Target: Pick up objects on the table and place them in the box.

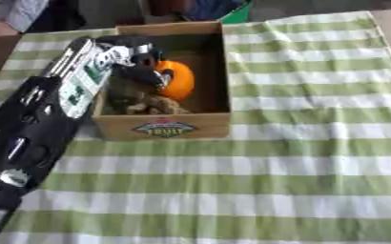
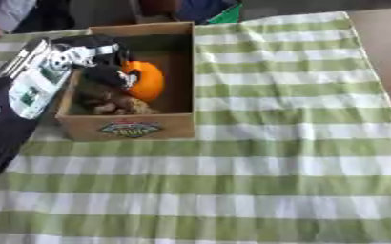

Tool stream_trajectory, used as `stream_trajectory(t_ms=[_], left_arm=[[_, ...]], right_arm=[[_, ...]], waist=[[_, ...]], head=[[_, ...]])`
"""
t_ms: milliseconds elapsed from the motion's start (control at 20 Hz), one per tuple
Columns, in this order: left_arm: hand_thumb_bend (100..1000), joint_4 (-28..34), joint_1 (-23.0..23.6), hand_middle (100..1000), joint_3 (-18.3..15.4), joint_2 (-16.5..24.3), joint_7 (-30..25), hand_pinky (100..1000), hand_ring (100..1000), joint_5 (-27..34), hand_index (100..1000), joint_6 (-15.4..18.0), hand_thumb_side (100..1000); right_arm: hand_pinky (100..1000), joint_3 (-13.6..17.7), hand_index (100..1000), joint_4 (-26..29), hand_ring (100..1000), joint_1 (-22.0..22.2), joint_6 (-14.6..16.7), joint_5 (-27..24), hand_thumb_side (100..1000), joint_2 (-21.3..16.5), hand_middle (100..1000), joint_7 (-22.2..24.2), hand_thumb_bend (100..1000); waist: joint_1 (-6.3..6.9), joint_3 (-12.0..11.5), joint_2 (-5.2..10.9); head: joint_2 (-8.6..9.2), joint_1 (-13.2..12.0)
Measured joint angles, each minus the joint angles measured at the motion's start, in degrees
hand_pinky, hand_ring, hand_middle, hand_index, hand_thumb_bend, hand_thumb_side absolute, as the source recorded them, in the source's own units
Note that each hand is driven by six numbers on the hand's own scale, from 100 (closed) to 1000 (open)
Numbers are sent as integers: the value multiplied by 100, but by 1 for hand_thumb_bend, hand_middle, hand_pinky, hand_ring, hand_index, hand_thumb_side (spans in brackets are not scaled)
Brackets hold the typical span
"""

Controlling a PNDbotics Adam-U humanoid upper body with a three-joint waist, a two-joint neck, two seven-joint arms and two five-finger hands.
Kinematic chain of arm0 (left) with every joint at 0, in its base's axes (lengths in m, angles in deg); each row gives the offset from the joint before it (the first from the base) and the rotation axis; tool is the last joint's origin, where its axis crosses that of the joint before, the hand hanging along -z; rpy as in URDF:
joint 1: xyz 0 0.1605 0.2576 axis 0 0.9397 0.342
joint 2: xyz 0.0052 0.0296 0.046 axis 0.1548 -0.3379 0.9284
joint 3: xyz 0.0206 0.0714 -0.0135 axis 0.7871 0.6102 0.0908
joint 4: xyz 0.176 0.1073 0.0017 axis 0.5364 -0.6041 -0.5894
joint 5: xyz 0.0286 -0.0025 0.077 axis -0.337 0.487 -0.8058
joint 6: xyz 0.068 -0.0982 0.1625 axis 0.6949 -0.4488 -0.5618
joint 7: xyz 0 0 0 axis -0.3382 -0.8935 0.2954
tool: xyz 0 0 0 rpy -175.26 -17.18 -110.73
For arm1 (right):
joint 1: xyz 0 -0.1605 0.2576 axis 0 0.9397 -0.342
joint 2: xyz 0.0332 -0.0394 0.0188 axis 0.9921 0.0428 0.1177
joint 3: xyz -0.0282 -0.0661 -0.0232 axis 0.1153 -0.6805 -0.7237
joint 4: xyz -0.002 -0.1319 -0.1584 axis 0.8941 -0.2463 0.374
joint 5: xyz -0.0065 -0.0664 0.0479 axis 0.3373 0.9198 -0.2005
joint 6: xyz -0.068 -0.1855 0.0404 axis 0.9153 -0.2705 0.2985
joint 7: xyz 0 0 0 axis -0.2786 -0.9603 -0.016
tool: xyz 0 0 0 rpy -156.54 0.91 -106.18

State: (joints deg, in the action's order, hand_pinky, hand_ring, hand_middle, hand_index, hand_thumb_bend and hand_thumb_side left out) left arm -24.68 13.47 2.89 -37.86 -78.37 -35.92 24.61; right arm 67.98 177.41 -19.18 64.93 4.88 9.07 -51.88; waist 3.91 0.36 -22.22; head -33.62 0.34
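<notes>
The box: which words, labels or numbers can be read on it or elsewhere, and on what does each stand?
"FRUIT": on the diamond-shaped label on the box front wall; the smaller marks above it are too blurred to read.
White and green panel on the left arm: markings too blurred to read.
No other text shows.

The left robot hand (image 1: 140,59) covers part of the orange object (image 1: 179,79) inside the box (image 1: 165,127); its fingers blur. The brownish heap (image 1: 145,104) below is unidentifiable.

Open cardboard box (image 1: 164,125) holds a round orange object (image 1: 179,79); brownish objects (image 1: 145,103) beside it.
</notes>
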Motion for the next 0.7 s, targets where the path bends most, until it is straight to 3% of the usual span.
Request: stream_trajectory(t_ms=[100, 300, 400, 500, 600, 700], left_arm=[[134, 138, 1, 801, -38, 0, 89, 814, 811, 36, 894, -142, 733], [329, 594, -7, 797, -180, 33, 358, 813, 800, 211, 897, -363, 888], [492, 862, -42, 771, -277, 82, 522, 802, 778, 276, 856, -382, 1000], [595, 1137, -83, 757, -428, 149, 686, 794, 765, 285, 846, -364, 1000], [622, 1402, -86, 751, -600, 229, 846, 791, 759, 287, 846, -360, 1000], [566, 1664, -56, 737, -762, 338, 1008, 780, 742, 295, 847, -383, 1000]], right_arm=[[687, 2, 793, 0, 663, 16, 0, -10, 810, 0, 653, 0, 100], [687, 4, 793, 0, 664, 25, 2, -12, 808, 0, 654, -8, 100], [687, 6, 793, 0, 664, 52, 8, -13, 807, 0, 654, -16, 100], [687, 7, 793, 0, 665, 71, 11, -13, 807, 0, 655, -26, 100], [687, 9, 793, 0, 665, 74, 10, -13, 807, 0, 655, -38, 100], [687, 14, 793, 0, 666, 85, 14, -13, 807, 0, 656, -44, 100]], waist=[[-12, -2, 8], [-16, -35, 49], [-22, -56, 62], [-30, -85, 85], [-50, -112, 106], [-67, -146, 122]], head=[[0, 1], [-4, 12], [-14, 35], [-48, 81], [-94, 137], [-140, 178]])
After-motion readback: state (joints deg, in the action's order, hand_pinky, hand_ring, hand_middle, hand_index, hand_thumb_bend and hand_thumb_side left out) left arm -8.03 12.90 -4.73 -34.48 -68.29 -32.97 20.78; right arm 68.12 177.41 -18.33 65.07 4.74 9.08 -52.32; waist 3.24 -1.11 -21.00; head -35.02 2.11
